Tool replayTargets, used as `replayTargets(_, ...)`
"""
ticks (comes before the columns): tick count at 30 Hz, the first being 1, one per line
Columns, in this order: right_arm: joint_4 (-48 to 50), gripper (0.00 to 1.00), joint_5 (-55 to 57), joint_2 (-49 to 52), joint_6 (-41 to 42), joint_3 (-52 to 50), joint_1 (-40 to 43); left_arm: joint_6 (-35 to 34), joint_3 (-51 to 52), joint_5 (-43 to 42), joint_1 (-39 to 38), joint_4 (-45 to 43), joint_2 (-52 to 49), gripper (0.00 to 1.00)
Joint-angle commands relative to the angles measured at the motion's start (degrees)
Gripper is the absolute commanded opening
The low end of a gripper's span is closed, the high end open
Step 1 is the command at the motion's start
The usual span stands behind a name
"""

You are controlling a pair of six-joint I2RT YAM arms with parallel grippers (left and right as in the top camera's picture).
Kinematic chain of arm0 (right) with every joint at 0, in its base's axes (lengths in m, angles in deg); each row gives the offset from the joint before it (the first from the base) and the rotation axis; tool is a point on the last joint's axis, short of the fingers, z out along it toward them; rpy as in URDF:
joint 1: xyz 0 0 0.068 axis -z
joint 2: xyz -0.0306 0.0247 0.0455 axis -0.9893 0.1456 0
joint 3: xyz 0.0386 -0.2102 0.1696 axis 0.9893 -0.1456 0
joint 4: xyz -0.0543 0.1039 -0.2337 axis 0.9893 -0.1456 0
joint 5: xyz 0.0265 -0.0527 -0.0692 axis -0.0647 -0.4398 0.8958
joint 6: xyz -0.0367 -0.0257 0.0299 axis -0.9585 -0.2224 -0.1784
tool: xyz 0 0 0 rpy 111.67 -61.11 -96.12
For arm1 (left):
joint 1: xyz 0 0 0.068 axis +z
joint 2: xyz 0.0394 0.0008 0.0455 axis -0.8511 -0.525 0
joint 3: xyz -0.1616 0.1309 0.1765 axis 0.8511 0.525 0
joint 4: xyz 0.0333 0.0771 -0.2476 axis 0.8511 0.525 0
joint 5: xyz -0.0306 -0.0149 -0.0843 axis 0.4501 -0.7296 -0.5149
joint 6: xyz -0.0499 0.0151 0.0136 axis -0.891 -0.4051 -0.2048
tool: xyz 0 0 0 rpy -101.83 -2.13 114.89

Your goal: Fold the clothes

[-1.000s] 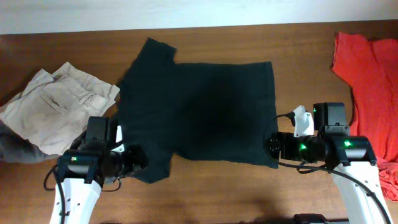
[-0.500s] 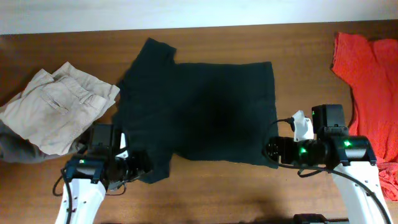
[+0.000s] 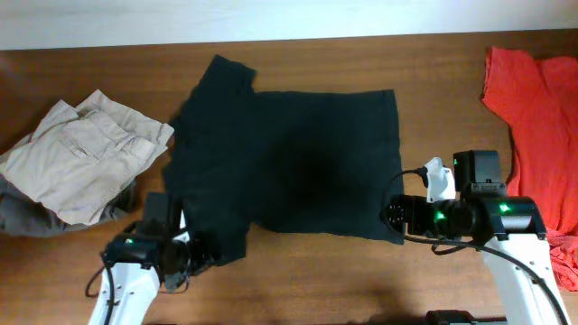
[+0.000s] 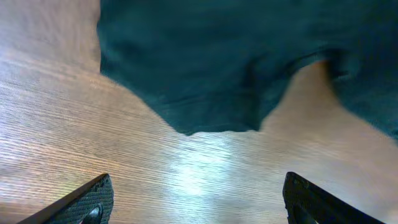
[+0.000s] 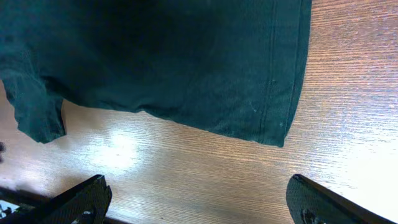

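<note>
The black T-shirt [image 3: 289, 158] lies spread on the wooden table, with one sleeve at the back left and the other at the front left. My left gripper [image 3: 204, 254] is open at the front-left sleeve's edge. In the left wrist view its fingers [image 4: 87, 199] stand wide apart over bare wood, with the sleeve tip [image 4: 211, 115] just ahead of them. My right gripper [image 3: 394, 217] is open beside the shirt's front-right hem corner. In the right wrist view that corner [image 5: 277, 127] lies ahead of the spread fingers [image 5: 81, 198], and nothing is between them.
Crumpled beige trousers [image 3: 81, 158] lie at the left over a grey cloth [image 3: 18, 218]. A red garment [image 3: 537, 108] covers the right end of the table. The table's back edge [image 3: 361, 40] meets a white wall. Bare wood shows along the front.
My left arm has drawn back toward the front edge and shifted slightly right, off the sleeve. Both grippers have opened wider. The right arm has barely moved, and the shirt lies as before.
</note>
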Motion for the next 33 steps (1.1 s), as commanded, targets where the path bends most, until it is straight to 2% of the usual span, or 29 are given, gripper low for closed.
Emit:
replayTargets(1,-0.2,0.95,0.3,0.2,0.4,0.7,-0.3,-1.0,3.7,0.2,-0.1,-1.7,-0.9,0.87)
replayTargets(10,-0.4,0.96,0.3,0.2,0.3,0.7,-0.3,-0.9,8.2,0.5,-0.1,-13.9,-4.2,0.87)
replayTargets(16,-0.6,0.96,0.3,0.2,0.3,0.7,-0.3,-1.2,8.2,-1.2,-0.1,-19.8,-11.2,0.66)
replayTargets(18,-0.8,0.96,0.3,0.2,0.3,0.7,-0.3,-1.2,8.2,-1.5,0.0,-21.0,-13.5,0.52)
replayTargets(23,-0.9,0.96,0.3,0.2,0.3,0.7,-0.3,-1.2,7.6,-2.7,0.1,-21.1,-16.7,0.06)
replayTargets(24,-0.9,0.96,0.3,0.2,0.3,0.7,-0.3,-1.2,7.0,-3.1,0.1,-19.8,-16.5,0.01)
replayTargets(28,-1.1,0.96,0.3,0.2,0.1,0.7,-0.3,-1.2,3.1,-6.1,0.1,-13.9,-15.1,0.01)
replayTargets(33,-1.1,0.96,3.0,0.2,0.1,0.7,-0.3,-1.1,-2.9,-7.4,0.1,-6.7,-12.0,0.14)
